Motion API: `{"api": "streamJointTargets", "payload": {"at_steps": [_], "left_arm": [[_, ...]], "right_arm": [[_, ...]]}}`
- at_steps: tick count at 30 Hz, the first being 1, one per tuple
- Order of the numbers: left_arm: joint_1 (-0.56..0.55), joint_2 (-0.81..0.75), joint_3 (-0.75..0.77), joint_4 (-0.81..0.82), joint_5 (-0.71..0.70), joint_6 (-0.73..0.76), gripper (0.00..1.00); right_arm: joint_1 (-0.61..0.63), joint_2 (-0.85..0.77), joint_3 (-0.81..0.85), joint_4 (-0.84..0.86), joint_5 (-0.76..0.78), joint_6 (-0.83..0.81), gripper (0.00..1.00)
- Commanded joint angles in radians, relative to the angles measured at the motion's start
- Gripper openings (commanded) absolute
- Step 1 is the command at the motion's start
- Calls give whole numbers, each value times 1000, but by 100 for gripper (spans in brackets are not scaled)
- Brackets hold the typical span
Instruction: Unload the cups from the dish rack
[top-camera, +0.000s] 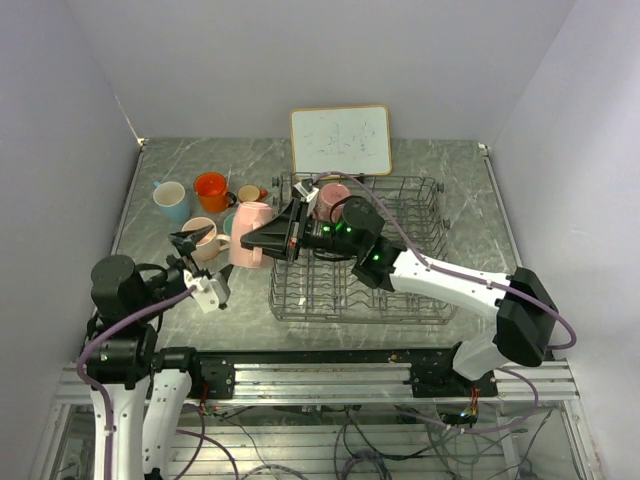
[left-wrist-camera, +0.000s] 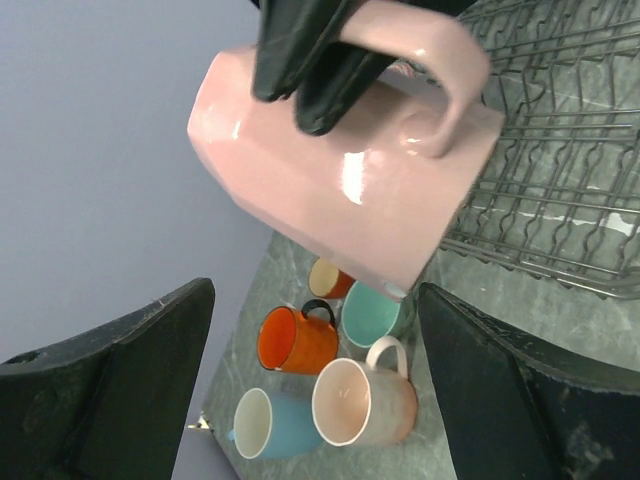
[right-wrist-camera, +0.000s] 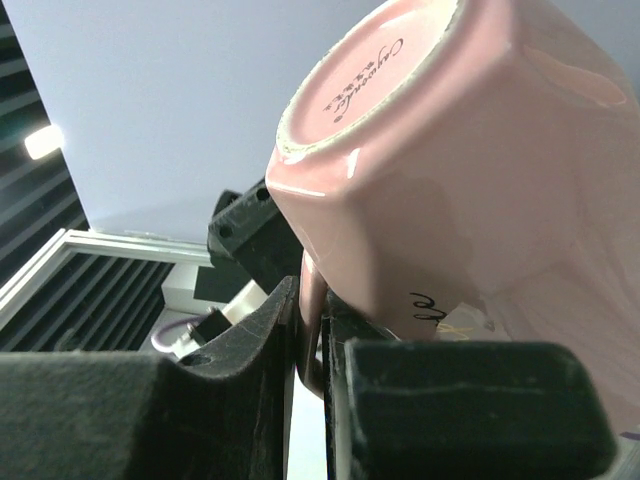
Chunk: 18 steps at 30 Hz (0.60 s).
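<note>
a robotics lab test cell. plain pale walls (top-camera: 300, 60) box in a marble-patterned table (top-camera: 200, 158), and two robot arms (top-camera: 440, 280) sit on an aluminium rail (top-camera: 330, 372) over loose cables (top-camera: 360, 440).

two robot arms rise from the near edge of the scene. the right arm (top-camera: 450, 280) starts at the near right, bends at a bulky black elbow, and reaches its white forearm leftward and a little toward the far side, the wrist lying roughly level. the right claw (top-camera: 262, 238) points left, its two black fingers (left-wrist-camera: 310, 70) pinched tight on the handle of a pink mug (top-camera: 250, 252) held up in the air. the left arm (top-camera: 120, 300) stands at the near left, folded compactly, wrist angled up and toward the far side. the left claw (top-camera: 193, 240) is spread wide, gripping nothing, just left of and below the right claw's tip.
</note>
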Motion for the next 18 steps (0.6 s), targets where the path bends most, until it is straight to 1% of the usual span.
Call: {"api": "streamJointTargets", "payload": {"at_steps": [1, 3, 6, 7, 12, 16, 18], "left_arm": [[-3, -86, -79, 154, -18, -3, 96], [-3, -121, -107, 172, -19, 22, 96], [-2, -156, -122, 116, -5, 100, 96], [-2, -172, -131, 121, -12, 95, 96], [-2, -254, -205, 335, -86, -79, 95], [-2, -246, -217, 504, -143, -267, 93], [-2, -220, -200, 530, -142, -337, 91]], "right_arm": [[10, 13, 100, 87, 13, 6, 0], [9, 19, 121, 70, 17, 1, 0], [10, 26, 141, 54, 24, -5, 0], [12, 28, 143, 59, 24, -2, 0], [29, 41, 147, 89, 39, 22, 0], [52, 53, 157, 114, 60, 43, 0], [65, 61, 162, 135, 77, 59, 0]]}}
